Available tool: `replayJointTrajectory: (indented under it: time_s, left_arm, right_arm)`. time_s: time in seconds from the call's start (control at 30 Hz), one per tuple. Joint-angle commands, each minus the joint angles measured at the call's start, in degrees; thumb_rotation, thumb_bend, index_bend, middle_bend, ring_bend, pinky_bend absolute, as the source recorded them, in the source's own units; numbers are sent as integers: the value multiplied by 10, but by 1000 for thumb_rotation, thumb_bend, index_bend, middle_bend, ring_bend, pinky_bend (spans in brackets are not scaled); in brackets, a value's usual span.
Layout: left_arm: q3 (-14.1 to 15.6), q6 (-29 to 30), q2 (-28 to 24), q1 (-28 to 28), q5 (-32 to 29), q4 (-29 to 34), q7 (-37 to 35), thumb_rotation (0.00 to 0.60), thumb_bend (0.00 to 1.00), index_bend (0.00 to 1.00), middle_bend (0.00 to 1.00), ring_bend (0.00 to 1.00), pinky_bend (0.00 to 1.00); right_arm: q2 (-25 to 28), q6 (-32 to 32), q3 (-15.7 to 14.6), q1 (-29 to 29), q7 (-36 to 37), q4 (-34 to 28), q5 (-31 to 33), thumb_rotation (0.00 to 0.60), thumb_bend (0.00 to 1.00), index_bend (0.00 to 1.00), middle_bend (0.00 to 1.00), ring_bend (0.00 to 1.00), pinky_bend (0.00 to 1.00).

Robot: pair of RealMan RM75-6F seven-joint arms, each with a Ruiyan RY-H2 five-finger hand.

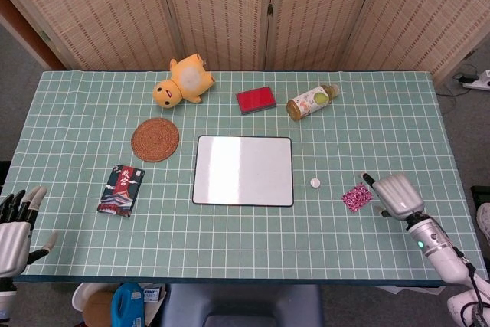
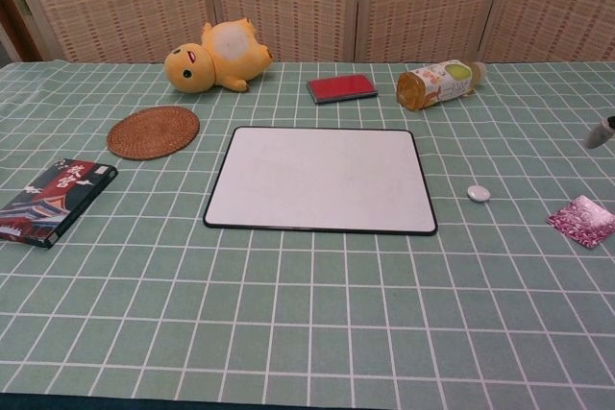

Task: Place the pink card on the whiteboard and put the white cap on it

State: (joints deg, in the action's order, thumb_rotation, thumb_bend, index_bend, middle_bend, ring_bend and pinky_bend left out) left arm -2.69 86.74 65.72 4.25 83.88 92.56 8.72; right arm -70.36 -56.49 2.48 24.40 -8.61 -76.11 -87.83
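The pink card [image 1: 357, 197] [image 2: 582, 220] lies flat on the green cloth, right of the whiteboard [image 1: 243, 170] [image 2: 320, 179]. Between them sits the small white cap [image 1: 315, 183] [image 2: 478, 193]. My right hand [image 1: 390, 195] hovers just right of the card with fingers half open and nothing in it; one fingertip [image 2: 598, 133] shows at the chest view's right edge. My left hand [image 1: 17, 226] stays at the table's front left corner, fingers apart and empty.
A black and red box [image 1: 122, 189], a woven coaster [image 1: 155, 139], a yellow plush toy [image 1: 182, 80], a red case [image 1: 255, 99] and a lying bottle [image 1: 311, 101] ring the board on the left and far side.
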Motion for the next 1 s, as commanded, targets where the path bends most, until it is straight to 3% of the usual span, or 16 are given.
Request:
replayJointTrajectory:
  time_s: [0.03, 0.4, 1.0]
  left_arm:
    - [0, 0, 1, 0, 0, 0, 0, 600, 309, 0, 0, 0, 0]
    - [1, -4, 4, -2, -5, 0, 2, 600, 309, 0, 0, 0, 0]
    - [2, -5, 7, -6, -7, -3, -1, 600, 308, 0, 0, 0, 0]
  right_arm:
    - [-16, 22, -10, 15, 8, 22, -3, 600, 167, 243, 829, 989, 1000]
    - [-56, 80, -29, 56, 25, 80, -8, 600, 167, 243, 830, 989, 1000]
    - [-71, 97, -45, 71, 26, 109, 3, 600, 167, 245, 829, 989, 1000]
